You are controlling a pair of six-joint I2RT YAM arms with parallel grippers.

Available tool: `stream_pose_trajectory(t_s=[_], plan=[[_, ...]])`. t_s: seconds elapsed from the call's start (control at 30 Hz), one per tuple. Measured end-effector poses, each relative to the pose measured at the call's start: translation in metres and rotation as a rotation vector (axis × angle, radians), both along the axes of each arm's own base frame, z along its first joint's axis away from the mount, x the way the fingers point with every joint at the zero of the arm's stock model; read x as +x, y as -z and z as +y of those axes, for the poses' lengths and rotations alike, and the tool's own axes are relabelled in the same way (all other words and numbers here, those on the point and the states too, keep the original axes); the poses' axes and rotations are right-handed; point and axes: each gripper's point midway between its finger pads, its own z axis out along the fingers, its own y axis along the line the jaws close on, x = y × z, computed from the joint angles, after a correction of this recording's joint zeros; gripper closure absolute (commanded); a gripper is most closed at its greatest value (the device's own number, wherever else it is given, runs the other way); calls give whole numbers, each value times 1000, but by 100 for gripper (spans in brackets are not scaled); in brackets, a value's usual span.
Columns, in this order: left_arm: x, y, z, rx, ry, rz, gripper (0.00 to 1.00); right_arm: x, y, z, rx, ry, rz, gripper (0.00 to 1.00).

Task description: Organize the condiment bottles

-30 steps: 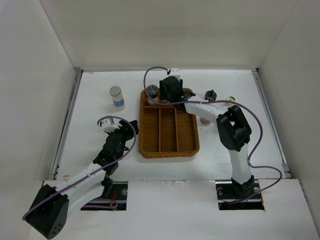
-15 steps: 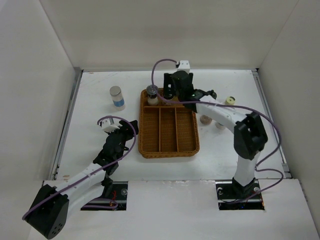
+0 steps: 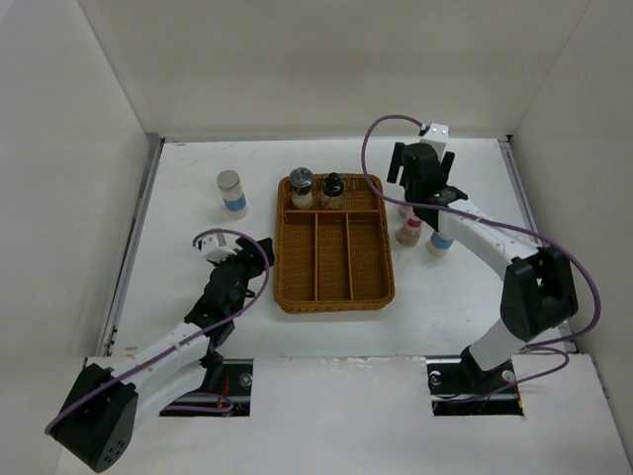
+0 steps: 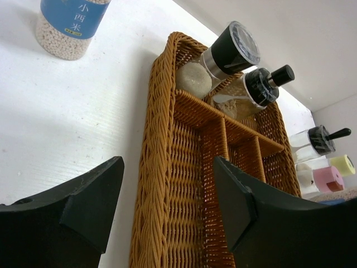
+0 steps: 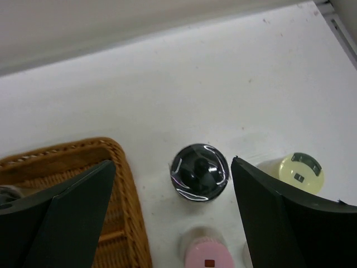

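Now, the right gripper [image 5: 172, 164]: fingers spread wide with nothing in them, hanging right over a black-topped shaker [image 5: 199, 172] on the table [image 3: 178, 168], just beside the wicker tray [image 5: 72, 148]. The cream-capped bottle [image 5: 301, 170] sits to its right, the pink-capped bottle [image 5: 203, 259] closer in, and a blue-labelled white bottle [image 3: 440, 240] is next to that. The left gripper [image 4: 167, 162] is only part open, empty, low by the tray's left wall. A silver-topped shaker [image 3: 302, 186] and a second black-topped shaker [image 3: 333, 188] stand in the tray's far compartment. Another white bottle [image 3: 231, 192] stands alone, left of the tray.

Mid-table: tray [image 3: 333, 259]. In its far compartment, side by side: left shaker [image 3: 302, 188], right shaker [image 3: 333, 188]. Left of tray, well apart: lone bottle [image 3: 230, 193]. Right of tray, near: cluster of bottles [image 3: 408, 234].
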Motion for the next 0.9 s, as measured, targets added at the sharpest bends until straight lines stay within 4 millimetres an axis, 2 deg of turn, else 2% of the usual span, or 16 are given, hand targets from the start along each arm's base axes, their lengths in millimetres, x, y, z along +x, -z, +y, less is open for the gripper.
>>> stream_pose_trajectory(t_s=[0.07,0.33,0.5,0.63,0.8,0.9], plan=[[0,1,0,2,1,4,37,-1,17,-5,-18,8,43,8],[0,3,-1,2,5,8,37,3,61,-17,-32,14,161,8],[0,3,-2,-1,8,9,37,6,74,-28,-22,31,192,9],[0,3,-3,-4,14,12,37,9,82,-28,-3,24,207,10],[1,5,-2,-2,11,16,37,14,99,-22,18,3,242,16],[1,5,-2,-3,11,16,37,16,107,-20,26,-4,259,26]])
